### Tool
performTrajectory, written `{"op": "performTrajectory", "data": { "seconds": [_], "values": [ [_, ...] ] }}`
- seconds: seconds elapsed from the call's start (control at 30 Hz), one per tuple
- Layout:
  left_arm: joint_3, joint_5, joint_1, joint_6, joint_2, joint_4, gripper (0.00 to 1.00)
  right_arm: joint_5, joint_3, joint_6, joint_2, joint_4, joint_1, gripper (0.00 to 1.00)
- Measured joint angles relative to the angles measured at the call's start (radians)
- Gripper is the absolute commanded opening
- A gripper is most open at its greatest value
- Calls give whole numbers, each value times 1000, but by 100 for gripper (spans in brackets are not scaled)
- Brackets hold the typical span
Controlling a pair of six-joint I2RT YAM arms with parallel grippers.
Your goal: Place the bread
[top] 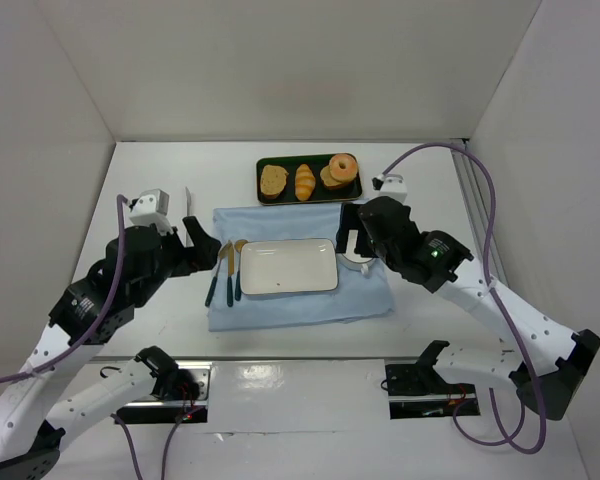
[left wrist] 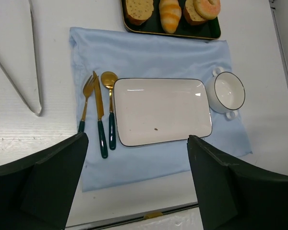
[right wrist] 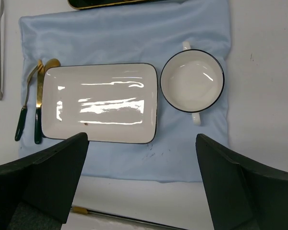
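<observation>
The golden-orange ridged bread roll (top: 304, 181) lies long-axis near-to-far on the dark rectangular tray (top: 288, 163), beyond and left of the nearer right gripper (right wrist: 141, 136); that and the left gripper (left wrist: 137, 139) gape wide, empty.

The bread (top: 304, 182) is lying on the dark tray (top: 288, 163) between the toast slice (top: 273, 180) and the donut (top: 342, 167), behind the white plate (top: 288, 266).

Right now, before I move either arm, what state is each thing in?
Golden ridged bread roll: lying in the dark tray, not gripped.
White rectangular plate: empty, on the light blue cloth.
White two-handled bowl: upright, empty.
Left gripper: open, holding nothing.
Right gripper: open, holding nothing.
</observation>
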Motion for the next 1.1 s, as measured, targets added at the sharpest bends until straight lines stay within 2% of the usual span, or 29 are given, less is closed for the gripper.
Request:
{"op": "performTrajectory", "data": {
  "seconds": [0.43,0.67,0.93,1.1],
  "values": [
    [30,-210,0,-5,105,-150,100,-8,-23,-35,3,12,0,100],
    [-72,-321,10,-8,189,-121,100,-24,-28,-61,34,14,0,100],
    [-190,-303,156,0,285,12,100,-45,-27,-74,74,15,0,100],
    [-243,-223,266,10,336,130,100,-47,-25,-75,87,15,0,100]
  ]
}}
